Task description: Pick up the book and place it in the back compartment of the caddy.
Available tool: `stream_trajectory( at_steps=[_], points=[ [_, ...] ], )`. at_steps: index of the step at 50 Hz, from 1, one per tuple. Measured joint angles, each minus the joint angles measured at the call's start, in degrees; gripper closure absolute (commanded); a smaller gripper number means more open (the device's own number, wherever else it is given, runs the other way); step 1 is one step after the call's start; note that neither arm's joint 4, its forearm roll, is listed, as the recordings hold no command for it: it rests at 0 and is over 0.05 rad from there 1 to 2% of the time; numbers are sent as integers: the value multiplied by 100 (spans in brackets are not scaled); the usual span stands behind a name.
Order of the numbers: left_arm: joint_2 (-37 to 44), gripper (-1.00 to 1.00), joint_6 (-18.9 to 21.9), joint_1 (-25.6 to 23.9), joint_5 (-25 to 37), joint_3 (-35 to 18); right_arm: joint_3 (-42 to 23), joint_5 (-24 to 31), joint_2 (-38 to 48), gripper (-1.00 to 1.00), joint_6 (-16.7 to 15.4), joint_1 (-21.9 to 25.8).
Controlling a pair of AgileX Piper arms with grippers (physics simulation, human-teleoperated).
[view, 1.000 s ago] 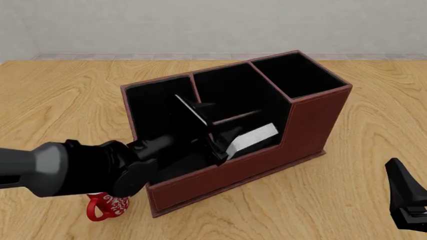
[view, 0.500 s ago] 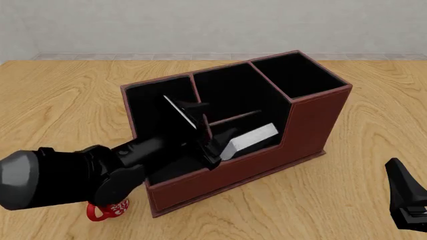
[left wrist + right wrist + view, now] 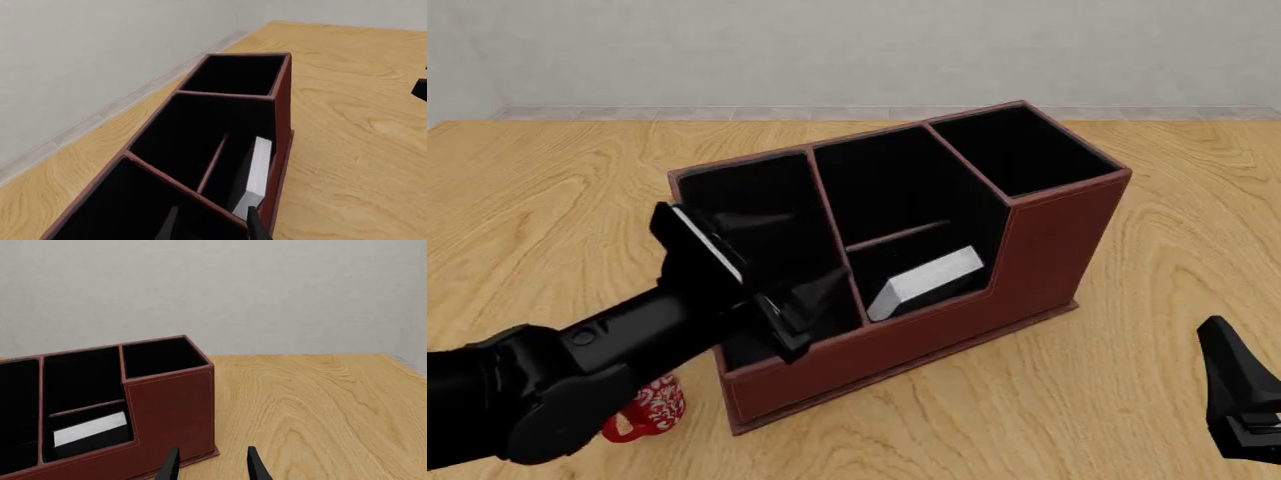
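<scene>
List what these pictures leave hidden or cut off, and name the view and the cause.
- Mug: front view, upper part behind the left arm.
- Book: every view, lower part behind the caddy wall.
- Right gripper: front view, cut by the edge.
- Left gripper: wrist view, only fingertips show.

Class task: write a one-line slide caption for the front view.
Left gripper open above the caddy, book lying in its low-walled middle slot.

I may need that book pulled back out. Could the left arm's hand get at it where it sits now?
Probably yes. The book lies in the caddy's low-walled slot, white pages up and nothing over it. The left hand, open and empty, hangs just beside it over the neighbouring slot; only a thin partition stands between them.
</scene>
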Motion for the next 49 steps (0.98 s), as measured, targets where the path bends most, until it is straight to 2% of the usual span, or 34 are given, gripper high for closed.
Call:
stream_trajectory(
  at_steps=[18, 49],
  points=[
    [-1143, -100, 53, 492, 463, 605, 0, 0, 0, -100, 0, 0],
    [-2768, -100, 270, 1525, 1867, 630, 0, 0, 0, -100, -1, 0]
  ],
)
